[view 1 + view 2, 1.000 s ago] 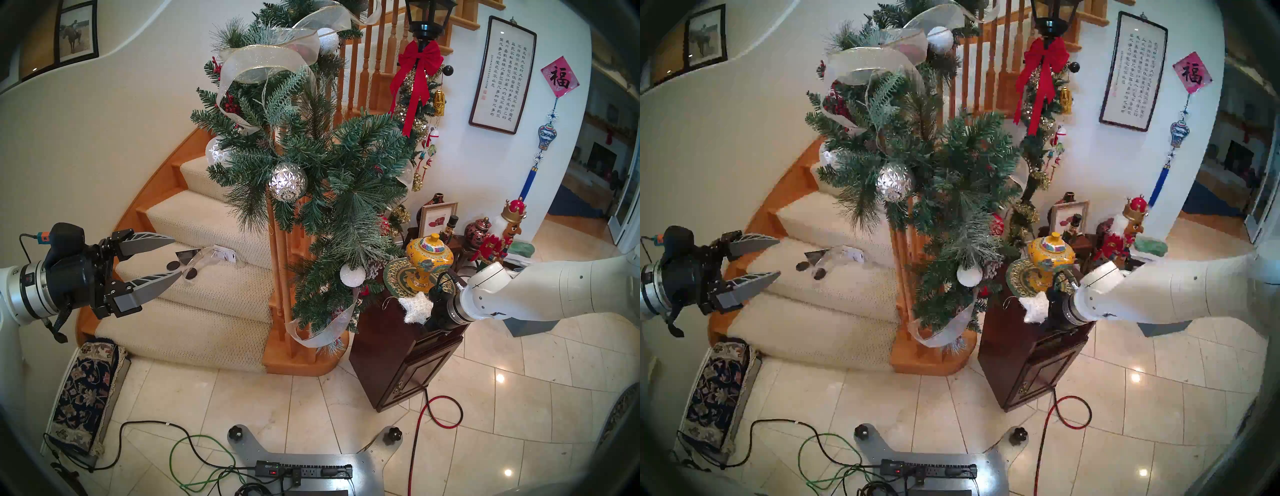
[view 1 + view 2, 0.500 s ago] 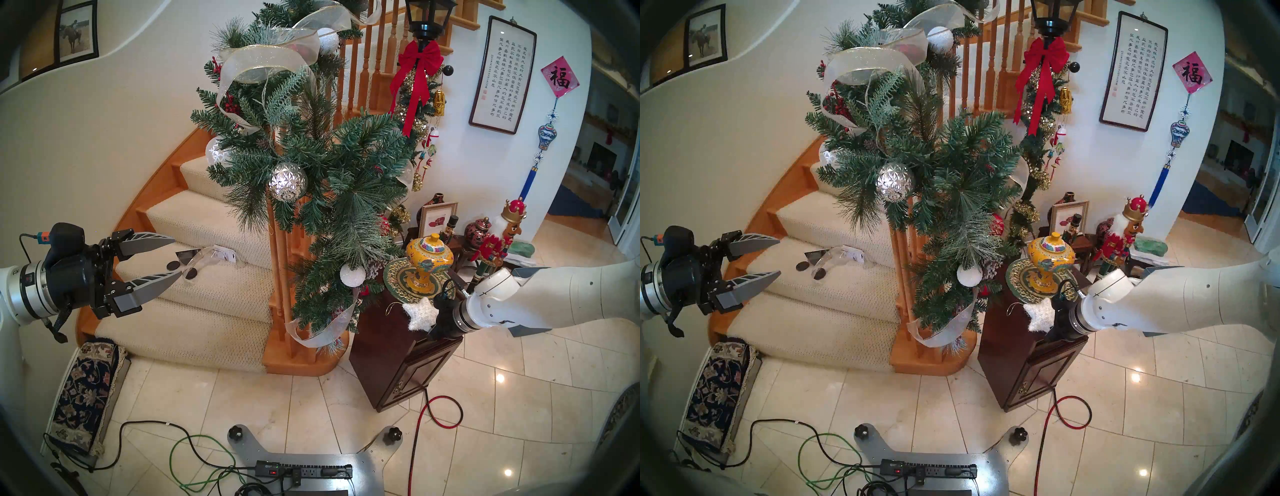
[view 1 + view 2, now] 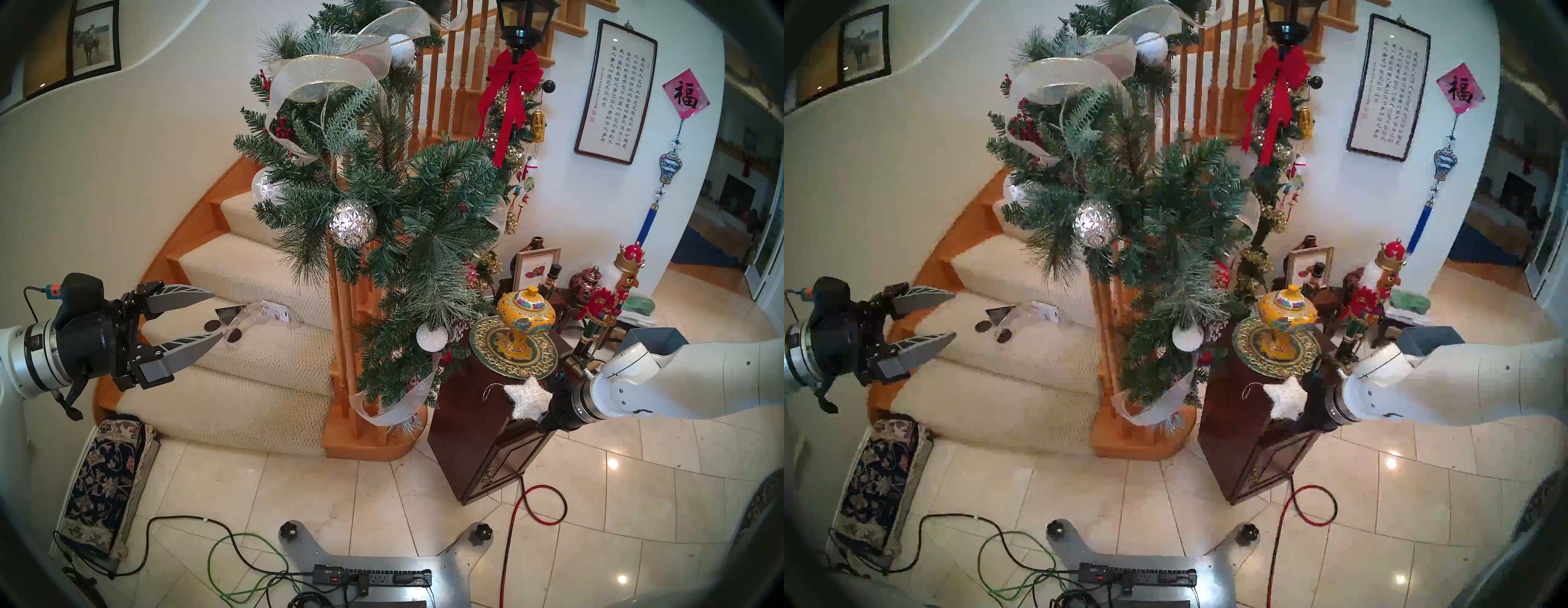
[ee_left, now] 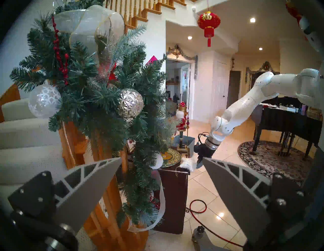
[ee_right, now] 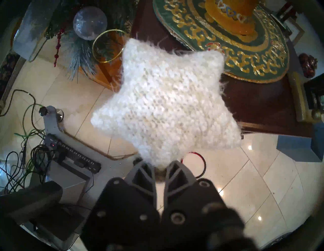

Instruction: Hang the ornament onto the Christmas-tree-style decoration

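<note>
- right pincer (image 5: 159, 168) is clamped on one point of the white fuzzy star (image 5: 168, 103), fingers pinched tight on that tip
- star sticks straight out ahead of the pincer, flat face toward the wrist cam, held point nearest the fingers and the other four fanning away
- its gold string loop (image 5: 107, 46) hangs off the far point, out past the star from the pincer, open and round
- beyond the loop is the low end of the green garland (image 3: 407, 237), not touching the star
- stuff around the pincer: dark wood cabinet (image 3: 475, 429) under the star, green and gold plate (image 3: 547, 361) with a yellow jar (image 3: 525, 314) just past it, white glitter ball (image 3: 432, 337) in the branches beyond
- left pincer (image 3: 216, 314) is wide open, holding nothing, well off to the side over the carpeted stairs (image 3: 254, 382)
</note>
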Controlling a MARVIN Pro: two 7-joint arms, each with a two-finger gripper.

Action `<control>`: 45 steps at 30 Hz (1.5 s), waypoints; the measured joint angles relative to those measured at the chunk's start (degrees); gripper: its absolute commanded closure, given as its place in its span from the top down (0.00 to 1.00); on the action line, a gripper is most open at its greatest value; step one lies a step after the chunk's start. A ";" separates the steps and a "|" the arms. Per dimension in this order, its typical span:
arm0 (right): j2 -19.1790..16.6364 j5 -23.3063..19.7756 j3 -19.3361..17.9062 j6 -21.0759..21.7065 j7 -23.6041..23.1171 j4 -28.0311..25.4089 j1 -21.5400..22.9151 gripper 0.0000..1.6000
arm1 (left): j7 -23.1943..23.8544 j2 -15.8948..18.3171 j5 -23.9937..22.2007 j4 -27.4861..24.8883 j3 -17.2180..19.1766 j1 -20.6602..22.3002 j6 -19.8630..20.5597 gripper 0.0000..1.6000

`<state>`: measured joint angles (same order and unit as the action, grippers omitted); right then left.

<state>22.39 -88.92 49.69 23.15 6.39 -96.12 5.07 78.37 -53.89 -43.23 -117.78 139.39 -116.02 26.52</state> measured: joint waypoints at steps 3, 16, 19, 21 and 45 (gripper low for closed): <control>-1.18 0.44 -0.08 -0.62 0.20 -1.08 0.44 0.00 | 0.00 0.00 0.00 0.00 0.00 0.00 0.00 1.00; -6.11 2.61 -0.13 -1.98 0.68 -5.50 2.65 0.00 | 0.00 0.00 0.00 0.00 0.00 0.00 0.00 1.00; -7.54 3.35 -0.09 -1.57 0.68 -6.80 3.50 0.00 | 0.00 0.00 0.00 0.00 0.00 0.00 0.00 1.00; -8.32 3.73 0.07 -1.18 0.68 -7.49 4.05 0.00 | 0.00 0.00 0.00 0.00 0.00 0.00 0.00 1.00; -14.83 5.83 10.64 0.69 1.15 -13.42 16.47 0.00 | 0.00 0.00 0.00 0.00 0.00 0.00 0.00 1.00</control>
<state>7.56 -83.09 60.33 23.84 7.54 -109.54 21.54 78.37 -53.89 -43.23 -117.78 139.39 -116.02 26.52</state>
